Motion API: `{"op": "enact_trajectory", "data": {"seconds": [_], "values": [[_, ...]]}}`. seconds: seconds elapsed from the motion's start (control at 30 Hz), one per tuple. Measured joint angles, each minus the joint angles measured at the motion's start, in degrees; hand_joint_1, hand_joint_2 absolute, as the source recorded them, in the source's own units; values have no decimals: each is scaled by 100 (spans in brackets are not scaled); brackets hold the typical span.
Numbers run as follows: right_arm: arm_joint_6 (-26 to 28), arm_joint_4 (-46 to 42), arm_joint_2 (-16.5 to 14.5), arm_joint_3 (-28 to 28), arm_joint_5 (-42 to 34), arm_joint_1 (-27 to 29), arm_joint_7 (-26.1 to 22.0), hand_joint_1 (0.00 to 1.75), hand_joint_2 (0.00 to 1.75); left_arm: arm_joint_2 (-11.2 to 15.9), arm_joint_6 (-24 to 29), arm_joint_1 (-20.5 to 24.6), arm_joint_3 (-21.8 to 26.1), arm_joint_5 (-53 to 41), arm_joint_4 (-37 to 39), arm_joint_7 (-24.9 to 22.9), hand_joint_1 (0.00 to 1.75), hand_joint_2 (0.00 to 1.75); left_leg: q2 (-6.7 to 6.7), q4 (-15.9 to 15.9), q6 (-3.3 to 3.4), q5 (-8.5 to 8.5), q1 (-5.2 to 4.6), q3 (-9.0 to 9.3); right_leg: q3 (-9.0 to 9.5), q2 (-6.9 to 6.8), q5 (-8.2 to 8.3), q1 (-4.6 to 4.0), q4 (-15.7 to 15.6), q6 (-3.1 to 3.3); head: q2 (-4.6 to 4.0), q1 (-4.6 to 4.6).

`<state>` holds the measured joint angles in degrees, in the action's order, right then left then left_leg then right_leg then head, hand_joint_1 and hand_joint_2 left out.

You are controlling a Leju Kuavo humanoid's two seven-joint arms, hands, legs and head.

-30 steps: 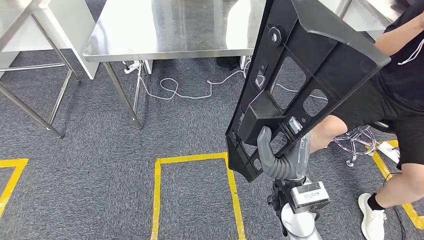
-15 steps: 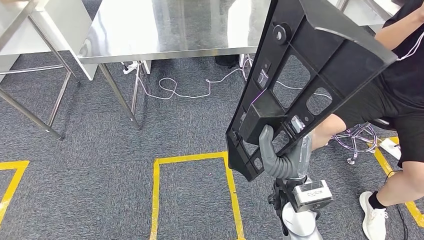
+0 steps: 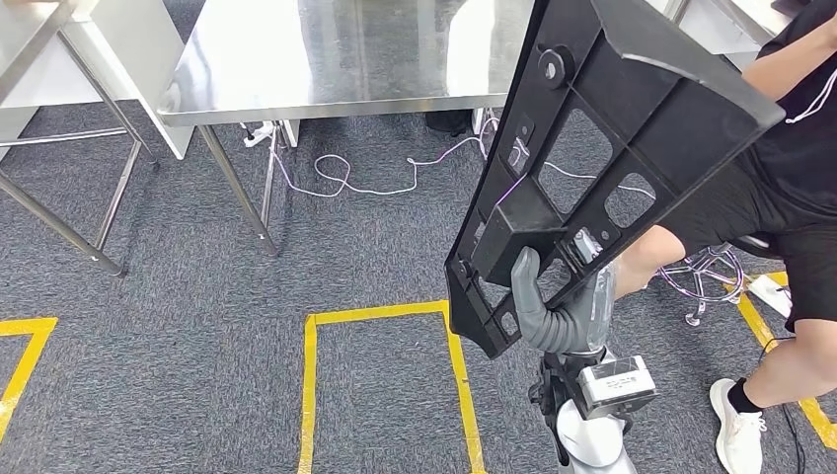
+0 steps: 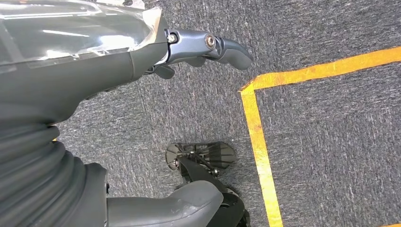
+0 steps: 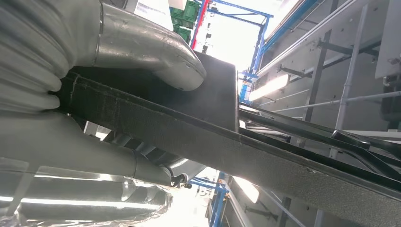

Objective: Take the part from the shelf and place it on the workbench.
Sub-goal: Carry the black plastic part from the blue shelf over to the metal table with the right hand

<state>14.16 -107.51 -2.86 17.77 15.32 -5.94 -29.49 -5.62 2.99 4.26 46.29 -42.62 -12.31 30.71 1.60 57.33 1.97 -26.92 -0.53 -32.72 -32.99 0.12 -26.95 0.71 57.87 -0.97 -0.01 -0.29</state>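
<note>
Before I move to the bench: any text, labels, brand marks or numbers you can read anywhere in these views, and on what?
Only one, and it cannot be read:
Dark print on the small white label on the wrist module below the right hand in the head view: too small and blurred to read.
No lettering shows on the black part, the steel workbench or the yellow floor tape.
</note>
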Motion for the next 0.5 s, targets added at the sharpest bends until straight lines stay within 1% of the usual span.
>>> {"op": "enact_trajectory", "data": {"seconds": [0.17, 0.2, 0.27, 0.3, 0.33, 0.37, 0.4, 0.43, 0.47, 0.5], "values": [[0, 1, 0, 0, 1, -1, 0, 175, 175, 0, 0, 0, 0, 1, 0, 0, 0, 175, 0, 1, 1, 0, -6, -1, 1, 0, 0, 5, -1, -1, -1, 1], [-1, 2, 0, 0, 1, -2, 0, 175, 175, 0, 0, 0, 1, 1, 0, 1, 0, 175, 0, 7, 5, -4, -13, -5, 7, 0, 6, 20, -16, -8, -1, 0], [-5, 5, 1, -2, -2, -5, -1, 175, 175, 0, 0, -2, 7, 2, 1, 7, 0, 175, -6, -113, 80, 46, 1, 72, 37, -5, 25, 16, -65, -46, 1, -5], [-7, 8, 1, -3, -2, -13, -2, 175, 175, -3, 1, -3, 11, 2, 1, 11, 0, 175, -13, -219, 125, 87, 23, 141, 22, -8, -3, 10, -28, -51, 0, -3], [-9, 10, 1, -3, -3, -27, -4, 175, 175, -6, 1, -3, 16, 2, 2, 14, 0, 175, -24, -334, 170, 138, 57, 216, -50, -8, -81, -6, 122, -38, 0, 3], [-10, 14, 3, -4, -3, -39, -7, 175, 175, -11, 3, -4, 22, 1, 2, 15, 0, 175, -38, -404, 179, 170, 87, 266, -195, -10, -207, 2, 407, -8, 0, 12], [-10, 19, 5, -5, -2, -48, -8, 175, 175, -12, 4, -2, 27, 1, 2, 16, 0, 175, -46, -432, 186, 177, 101, 283, -384, -4, -352, 15, 768, 9, -1, 20], [-11, 26, 8, -8, -2, -46, -8, 175, 175, -12, 5, -2, 31, -1, 2, 15, 0, 175, -51, -433, 178, 176, 112, 286, -569, -3, -462, 45, 1113, 2, 0, 23], [-11, 35, 11, -10, -2, -35, -8, 175, 175, -13, 7, -5, 34, -3, 2, 15, 0, 175, -51, -430, 156, 163, 125, 289, -690, -4, -502, 82, 1325, -34, 1, 24], [-12, 46, 14, -13, -2, -25, -7, 175, 175, -15, 7, -9, 34, -4, 2, 15, 0, 175, -48, -417, 122, 146, 147, 292, -709, -6, -456, 124, 1333, -97, 0, 22]]}}
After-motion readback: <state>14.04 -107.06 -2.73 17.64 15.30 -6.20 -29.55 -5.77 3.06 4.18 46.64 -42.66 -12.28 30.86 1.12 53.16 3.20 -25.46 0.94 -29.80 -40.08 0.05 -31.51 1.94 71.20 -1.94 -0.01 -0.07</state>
